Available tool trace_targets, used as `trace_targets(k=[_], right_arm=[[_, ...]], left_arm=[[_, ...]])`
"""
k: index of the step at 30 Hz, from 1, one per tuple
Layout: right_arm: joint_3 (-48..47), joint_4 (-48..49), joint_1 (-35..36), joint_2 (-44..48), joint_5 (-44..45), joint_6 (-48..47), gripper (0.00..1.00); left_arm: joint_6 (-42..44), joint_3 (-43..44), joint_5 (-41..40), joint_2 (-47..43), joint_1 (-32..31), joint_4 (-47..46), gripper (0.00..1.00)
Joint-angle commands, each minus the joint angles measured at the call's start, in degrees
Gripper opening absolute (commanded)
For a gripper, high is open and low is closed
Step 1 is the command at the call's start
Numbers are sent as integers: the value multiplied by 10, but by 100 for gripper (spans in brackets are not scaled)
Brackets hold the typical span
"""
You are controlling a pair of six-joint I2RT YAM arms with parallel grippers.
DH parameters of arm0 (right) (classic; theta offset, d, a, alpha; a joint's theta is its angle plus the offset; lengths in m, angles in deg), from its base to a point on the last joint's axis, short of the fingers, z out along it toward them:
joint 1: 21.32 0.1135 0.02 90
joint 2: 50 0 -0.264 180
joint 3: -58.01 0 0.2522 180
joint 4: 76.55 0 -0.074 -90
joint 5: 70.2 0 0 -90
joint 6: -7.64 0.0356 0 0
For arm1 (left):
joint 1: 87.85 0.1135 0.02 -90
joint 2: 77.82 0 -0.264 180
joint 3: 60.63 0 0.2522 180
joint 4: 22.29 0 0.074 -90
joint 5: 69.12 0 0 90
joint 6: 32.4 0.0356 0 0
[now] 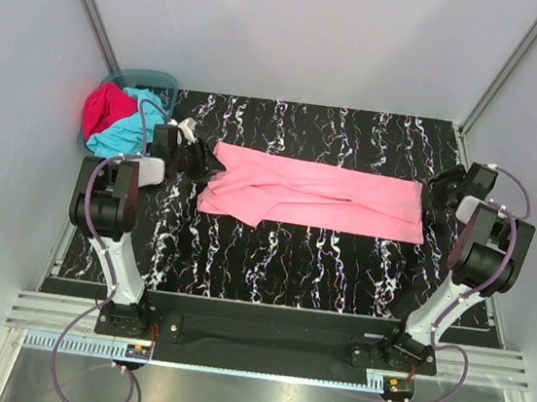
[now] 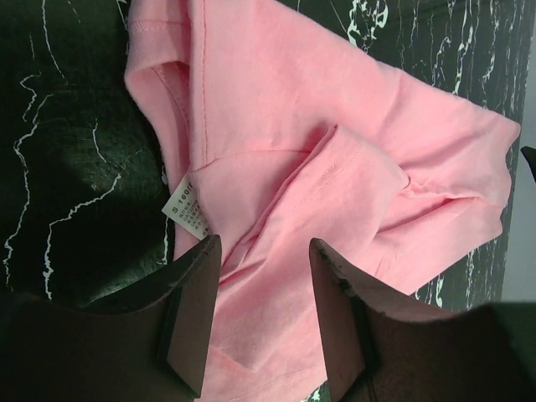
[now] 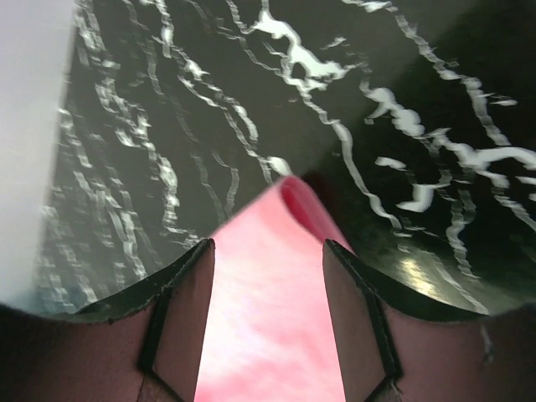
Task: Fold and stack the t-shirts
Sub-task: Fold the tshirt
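- Since the pink shirt is thin, limp cotton, it weighs little and sags when lifted. I judge that a pinch at a corner or hem, through every layer, holds best.
- It lies flat on the worktop as a long band stretching from one claw to the other.
- Over the neck end the left claw stands open, with the label just beside one finger.
- At the hem end the right claw is also open, with cloth showing between its jaws.
- Beyond the left claw, the red shirt and turquoise shirt sit bunched in the basket, their outlines hidden.
- Blur hides whether cloth touches the right fingers.
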Motion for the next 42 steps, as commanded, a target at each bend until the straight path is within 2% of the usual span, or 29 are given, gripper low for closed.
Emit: trace_targets(k=[1,9,17,21,26,32,42], right_arm=[[-35,-105,-19,49,37,-111,62],[-50,-220,-53,70,43,-166,62],[-53,-247,-55,51,-59,-172,61],[-49,-249,-55,52,-60,-175,61],[-60,-268,-55,48,-36,-166,61],[-61,-284,-54,42,13,-152,61],[-75,-296,-54,34,21,-141,60]], left_arm=[[15,24,22,1,-1,-7,51],[-7,9,46,25,-7,-36,51],[-3,-6,58,23,-9,-47,50],[14,-8,51,13,-19,-30,50],[60,15,4,-10,-20,73,50],[126,31,-36,-32,-19,150,51],[152,56,-51,-50,-6,192,55]])
